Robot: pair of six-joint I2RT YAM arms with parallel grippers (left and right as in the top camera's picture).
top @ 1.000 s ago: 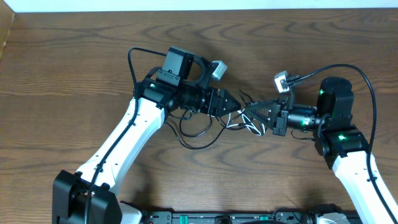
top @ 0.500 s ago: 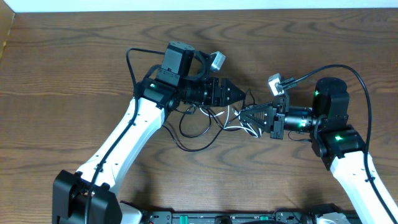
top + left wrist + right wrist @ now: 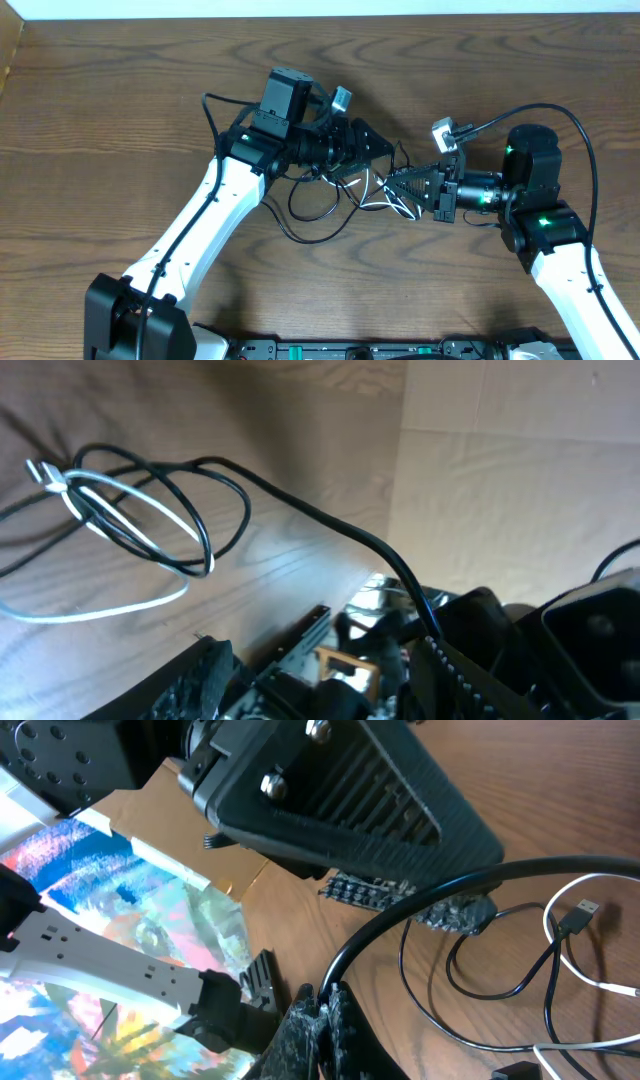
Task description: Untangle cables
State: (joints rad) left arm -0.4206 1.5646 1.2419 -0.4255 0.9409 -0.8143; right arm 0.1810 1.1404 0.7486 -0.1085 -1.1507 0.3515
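A tangle of thin cables lies between my two grippers: black cable loops [image 3: 312, 216] and a white cable [image 3: 376, 203]. In the left wrist view the black cable [image 3: 205, 510] coils with the white cable [image 3: 95, 612] on the wood, and one black strand runs down to my jaws. My left gripper [image 3: 372, 146] is tilted above the tangle with its fingers [image 3: 320, 655] wide apart. My right gripper [image 3: 393, 182] is shut on a black cable [image 3: 400, 925] at its fingertips [image 3: 325, 1005]. A USB plug [image 3: 583, 908] lies on the table to the right.
The brown wooden table [image 3: 120, 110] carries everything. The left gripper's ribbed finger [image 3: 340, 800] fills the top of the right wrist view, very close to my right gripper. Thick black arm cables [image 3: 565, 115] arc over the right arm.
My right gripper has barely moved at the tangle. My left gripper has moved up and back, rotated, and its fingers now look spread. The cable loops shifted slightly.
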